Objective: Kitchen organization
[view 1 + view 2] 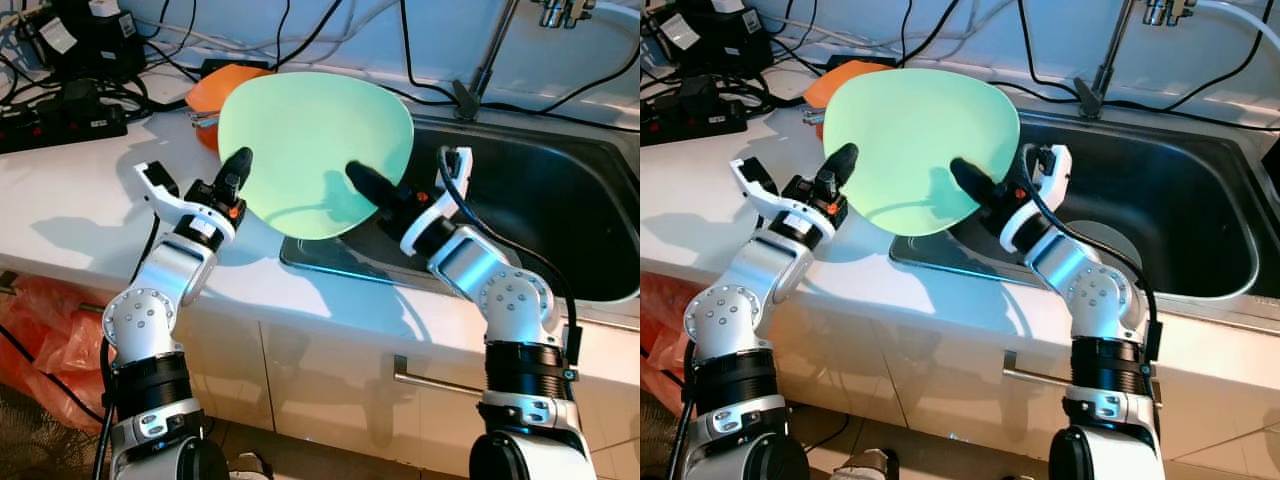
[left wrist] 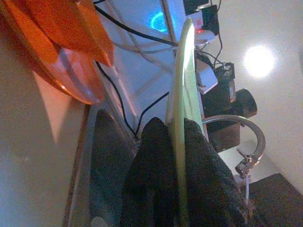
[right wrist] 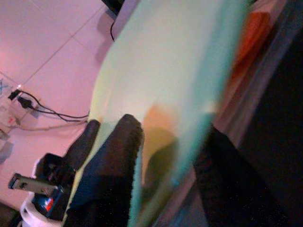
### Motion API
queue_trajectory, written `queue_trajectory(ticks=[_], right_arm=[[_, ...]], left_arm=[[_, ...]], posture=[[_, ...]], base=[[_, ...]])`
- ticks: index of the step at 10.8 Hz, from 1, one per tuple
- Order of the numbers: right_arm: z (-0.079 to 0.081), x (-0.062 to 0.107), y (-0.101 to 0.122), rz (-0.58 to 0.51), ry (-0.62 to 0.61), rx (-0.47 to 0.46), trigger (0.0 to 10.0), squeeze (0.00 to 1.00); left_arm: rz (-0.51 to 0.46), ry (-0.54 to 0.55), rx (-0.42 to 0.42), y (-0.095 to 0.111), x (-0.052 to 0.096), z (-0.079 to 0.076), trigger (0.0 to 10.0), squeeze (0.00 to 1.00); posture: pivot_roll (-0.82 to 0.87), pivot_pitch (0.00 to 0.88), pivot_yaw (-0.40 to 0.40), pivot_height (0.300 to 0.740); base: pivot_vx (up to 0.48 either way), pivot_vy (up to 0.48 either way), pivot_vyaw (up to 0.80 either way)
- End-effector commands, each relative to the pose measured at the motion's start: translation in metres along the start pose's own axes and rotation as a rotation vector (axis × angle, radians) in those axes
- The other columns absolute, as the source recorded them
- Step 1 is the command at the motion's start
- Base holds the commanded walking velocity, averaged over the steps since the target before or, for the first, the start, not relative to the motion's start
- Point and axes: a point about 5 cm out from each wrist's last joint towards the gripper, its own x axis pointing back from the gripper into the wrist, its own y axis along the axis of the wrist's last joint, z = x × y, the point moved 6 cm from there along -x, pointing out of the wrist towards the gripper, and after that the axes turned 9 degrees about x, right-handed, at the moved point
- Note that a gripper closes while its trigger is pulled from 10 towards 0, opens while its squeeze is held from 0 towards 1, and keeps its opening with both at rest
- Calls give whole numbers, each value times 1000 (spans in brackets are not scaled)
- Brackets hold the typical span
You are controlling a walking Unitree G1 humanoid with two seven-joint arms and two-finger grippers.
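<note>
Both silver arms rise from the bottom of the head views, over white cabinet fronts (image 1: 330, 370) with a bar handle (image 1: 440, 380). On the left, the left gripper (image 1: 238, 165) pinches the left edge of a pale green plate (image 1: 315, 150); the left wrist view shows its two black fingers (image 2: 208, 179) closed on either side of the thin rim. This plate is smooth, matte and plain, roundish with softly squared corners, and it is held up off the white counter (image 1: 70, 210), tilted with its face toward the camera, above the counter's edge and the near left corner of the sink.

Behind the plate, an orange dish (image 1: 215, 90) sits on the counter against tangled black cables and a power strip (image 1: 60, 125).

Further right, the right gripper (image 1: 362, 180) stands open around the plate's lower right part, one finger across its face. Beyond it lies the dark steel sink (image 1: 530, 200), its basin holding a round drain (image 1: 1095, 240), with the tap stem (image 1: 490, 55) rising at its back.
</note>
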Motion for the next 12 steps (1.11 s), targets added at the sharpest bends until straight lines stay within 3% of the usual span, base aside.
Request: queue_trajectory(ticks=[1,6,9,10,11,12], right_arm=[[4,3,4,-3,17,15,0,0],[0,6,3,8,-10,12,0,0],[-1,6,3,9,-22,14,0,0],[-1,6,3,9,-23,14,0,0],[-6,6,7,-17,-55,18,0,0],[-14,7,16,-63,-103,36,0,0]], left_arm=[[-2,-59,5,1,-3,-12,0,0],[8,-66,4,-2,-3,-13,0,0],[59,-56,-13,-18,-2,-10,0,0],[68,-54,-18,-21,-2,-10,4392,0],[101,-26,-67,-32,-2,-5,10000,1000],[112,-18,-88,-35,-1,-3,10000,1000]], posture=[[92,59,-18,740],[89,61,-19,740],[88,65,-23,740],[88,67,-23,740],[88,68,-23,740],[87,68,-22,740]], base=[[0,0,0],[0,0,0],[0,0,0],[0,0,0],[0,0,0],[0,0,0]])
